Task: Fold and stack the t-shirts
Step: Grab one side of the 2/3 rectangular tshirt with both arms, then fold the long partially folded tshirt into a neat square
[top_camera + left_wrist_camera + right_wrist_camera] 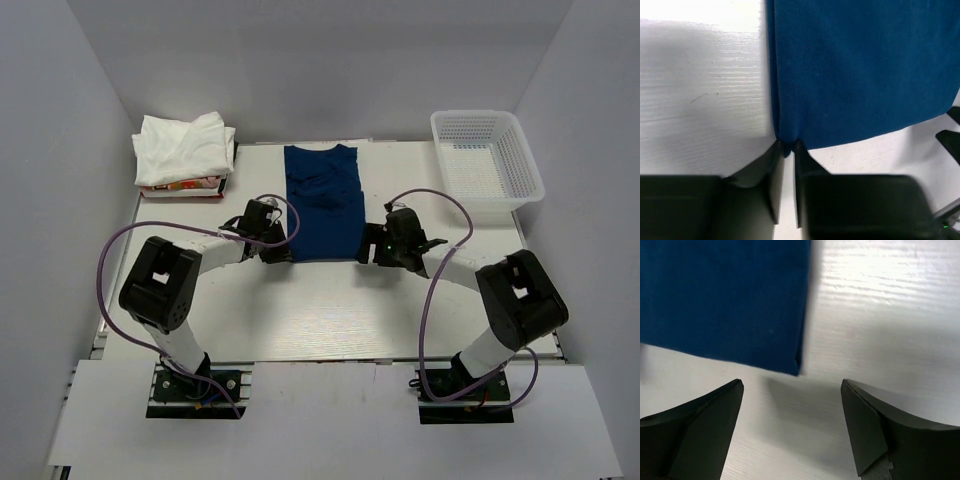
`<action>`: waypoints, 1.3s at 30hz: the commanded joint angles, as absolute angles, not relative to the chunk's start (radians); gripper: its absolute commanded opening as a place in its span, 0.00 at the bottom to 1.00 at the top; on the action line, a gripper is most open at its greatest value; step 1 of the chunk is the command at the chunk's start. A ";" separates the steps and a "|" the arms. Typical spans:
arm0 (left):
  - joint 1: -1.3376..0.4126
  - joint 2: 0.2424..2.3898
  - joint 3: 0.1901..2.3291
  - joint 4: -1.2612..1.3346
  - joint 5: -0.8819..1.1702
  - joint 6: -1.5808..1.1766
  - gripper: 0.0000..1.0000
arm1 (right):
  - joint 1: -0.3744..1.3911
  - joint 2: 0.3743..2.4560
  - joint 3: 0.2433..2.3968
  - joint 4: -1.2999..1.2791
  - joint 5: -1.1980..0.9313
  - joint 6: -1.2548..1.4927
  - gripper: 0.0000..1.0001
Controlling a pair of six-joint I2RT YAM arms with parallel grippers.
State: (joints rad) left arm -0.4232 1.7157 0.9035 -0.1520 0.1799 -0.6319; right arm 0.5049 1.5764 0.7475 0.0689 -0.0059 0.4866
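The navy blue t-shirt (323, 203) lies folded lengthwise into a narrow strip on the table's middle, its print hidden. My left gripper (277, 250) is shut on the strip's near left corner; in the left wrist view the fingers (775, 170) pinch the blue cloth (860, 75). My right gripper (378, 254) is open just short of the near right corner, apart from it; in the right wrist view the corner (790, 362) lies ahead of the spread fingertips (730, 395). White t-shirts (184, 148) lie stacked at the back left.
A white plastic mesh basket (487, 157) stands at the back right. The white stack rests on something with a red and patterned edge (185, 186). Purple cables loop over both arms. Grey walls enclose the table on three sides.
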 commanded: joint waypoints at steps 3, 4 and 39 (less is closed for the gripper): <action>-0.428 1.736 0.917 -0.115 0.209 -0.620 0.07 | 0.502 1.640 0.758 0.150 -0.048 0.520 0.79; -0.428 1.736 0.917 -0.127 0.198 -0.620 0.02 | 0.500 1.644 0.758 0.172 -0.046 0.520 0.77; -0.537 1.140 0.937 -0.395 -0.104 -0.630 0.00 | 0.534 1.204 0.922 -0.239 -0.029 0.473 0.00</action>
State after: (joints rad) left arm -0.5514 1.1133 0.8459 -0.3542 0.0341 -0.6266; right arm 0.5472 1.1671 0.8375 -0.2611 -0.0795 0.4702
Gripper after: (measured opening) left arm 0.009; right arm 0.011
